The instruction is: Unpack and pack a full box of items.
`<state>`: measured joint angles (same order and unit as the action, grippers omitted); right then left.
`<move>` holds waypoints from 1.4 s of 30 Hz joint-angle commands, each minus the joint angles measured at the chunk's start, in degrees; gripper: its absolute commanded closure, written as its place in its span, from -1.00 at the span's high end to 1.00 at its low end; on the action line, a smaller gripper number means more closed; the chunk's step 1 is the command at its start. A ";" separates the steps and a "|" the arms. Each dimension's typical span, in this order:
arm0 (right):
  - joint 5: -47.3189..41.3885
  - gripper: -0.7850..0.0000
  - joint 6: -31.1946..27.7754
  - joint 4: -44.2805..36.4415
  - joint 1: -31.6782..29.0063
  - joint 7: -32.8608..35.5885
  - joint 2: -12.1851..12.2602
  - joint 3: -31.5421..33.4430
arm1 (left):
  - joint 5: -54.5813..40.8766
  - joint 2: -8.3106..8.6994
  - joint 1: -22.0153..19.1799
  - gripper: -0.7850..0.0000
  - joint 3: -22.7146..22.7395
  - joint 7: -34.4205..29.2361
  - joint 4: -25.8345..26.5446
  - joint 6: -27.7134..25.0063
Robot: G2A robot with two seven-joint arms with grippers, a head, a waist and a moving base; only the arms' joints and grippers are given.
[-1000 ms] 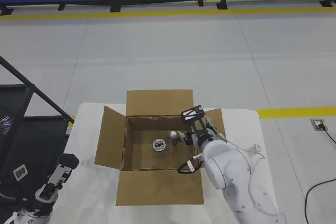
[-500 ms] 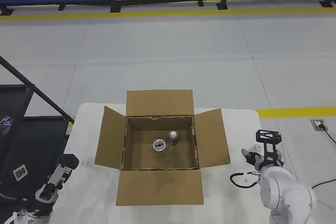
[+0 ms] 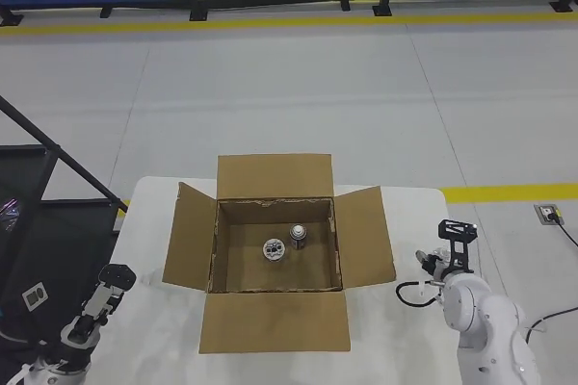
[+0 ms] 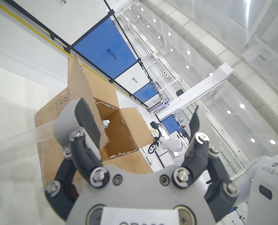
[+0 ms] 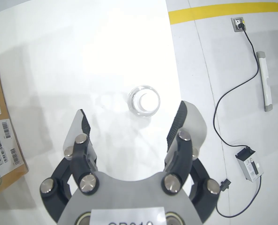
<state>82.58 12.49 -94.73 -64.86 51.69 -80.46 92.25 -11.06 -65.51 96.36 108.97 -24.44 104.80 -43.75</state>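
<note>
An open cardboard box [image 3: 275, 313] stands mid-table with its flaps spread. Inside it are a round white-grey item [image 3: 275, 250] and a small upright bottle [image 3: 297, 234]. A clear glass [image 5: 144, 104] stands upright on the white table near its right edge. My right gripper [image 5: 133, 114] hovers open just short of the glass, with nothing between its fingers. My left gripper [image 4: 139, 113] is open and empty, well above the table's front left corner [image 3: 116, 277], and faces the box [image 4: 120, 127].
The box's right flap [image 5: 0, 122] lies close to my right gripper. The rounded table edge [image 5: 174, 71] runs just past the glass. A black cable, a socket and a small grey unit [image 5: 249, 163] lie on the floor beyond it.
My right arm swung from the box's right inner side out to the table's right edge and now hangs over the glass. The left arm has not moved.
</note>
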 commanded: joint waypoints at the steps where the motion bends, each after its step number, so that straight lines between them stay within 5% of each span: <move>1: -0.88 -0.20 -0.14 1.02 0.39 -0.88 0.03 0.27 | 0.00 0.00 0.00 1.00 0.00 0.00 0.00 0.00; 6: -2.05 -0.38 0.07 3.42 1.42 -2.90 0.09 0.51 | 0.00 0.00 0.00 1.00 0.00 0.00 0.00 0.00; 10: -2.25 -1.00 0.63 4.31 2.07 -3.73 0.10 0.08 | 0.00 0.00 0.00 1.00 0.00 0.00 0.00 0.00; 16: -2.31 -1.00 1.50 0.12 0.97 -4.78 0.20 0.21 | 0.00 0.00 0.00 1.00 0.00 0.00 0.00 0.00; 24: -0.32 -1.00 2.71 -19.55 -4.87 -8.16 0.14 -1.46 | 0.00 0.00 0.00 1.00 0.00 0.00 0.00 0.00; 30: -1.61 -1.00 -6.24 -30.28 -5.62 -9.68 0.19 -8.05 | 0.00 0.00 0.00 1.00 0.00 0.00 0.00 0.00; 37: -8.42 -1.00 -21.71 -27.11 -0.20 -6.62 0.36 -16.09 | 0.00 0.00 0.00 1.00 0.00 0.00 0.00 0.00; 42: -10.36 -1.00 -25.13 -17.04 6.75 -0.78 -0.12 -22.92 | 0.00 0.00 0.00 1.00 0.00 0.00 0.00 0.00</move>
<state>72.70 -12.36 -113.97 -59.52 50.07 -80.45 70.80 -11.06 -65.51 96.36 108.97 -24.44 104.80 -43.75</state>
